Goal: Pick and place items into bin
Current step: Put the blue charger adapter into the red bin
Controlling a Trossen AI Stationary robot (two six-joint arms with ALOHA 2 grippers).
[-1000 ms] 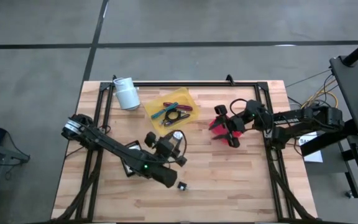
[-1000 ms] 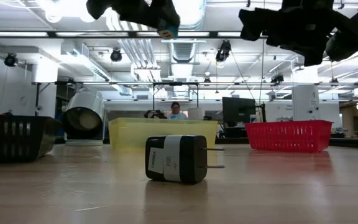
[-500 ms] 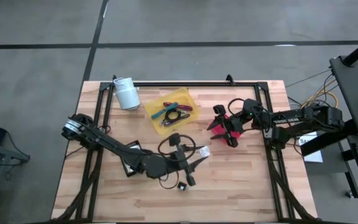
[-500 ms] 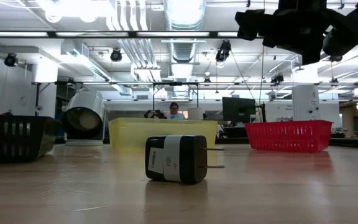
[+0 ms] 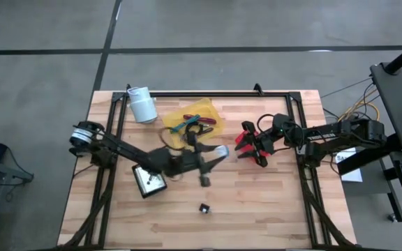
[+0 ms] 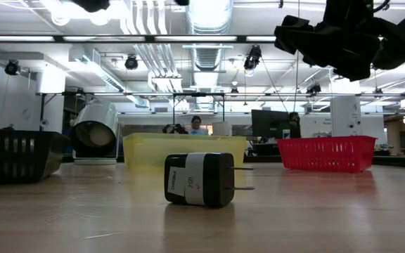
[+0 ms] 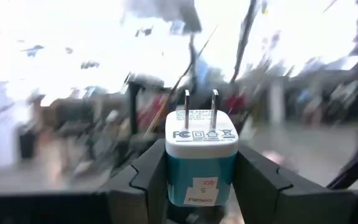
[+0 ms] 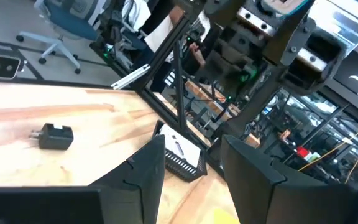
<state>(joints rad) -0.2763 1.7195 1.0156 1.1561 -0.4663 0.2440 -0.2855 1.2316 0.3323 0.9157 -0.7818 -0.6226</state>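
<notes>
Left gripper (image 7: 202,180) clamped on teal-and-white plug adapter (image 7: 201,155), prongs pointing away from fingers, right gripper (image 8: 191,165) parted, empty, black adapter (image 8: 53,135) lying beyond fingertips on table (image 8: 104,124)

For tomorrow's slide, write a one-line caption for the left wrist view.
Left gripper holds a teal-and-white plug adapter, prongs pointing away.

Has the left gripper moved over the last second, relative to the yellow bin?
Yes. In the high view the left gripper, shut on a teal-and-white charger, has swung from mid-table toward the yellow bin, away from the black charger lying on the table.
</notes>
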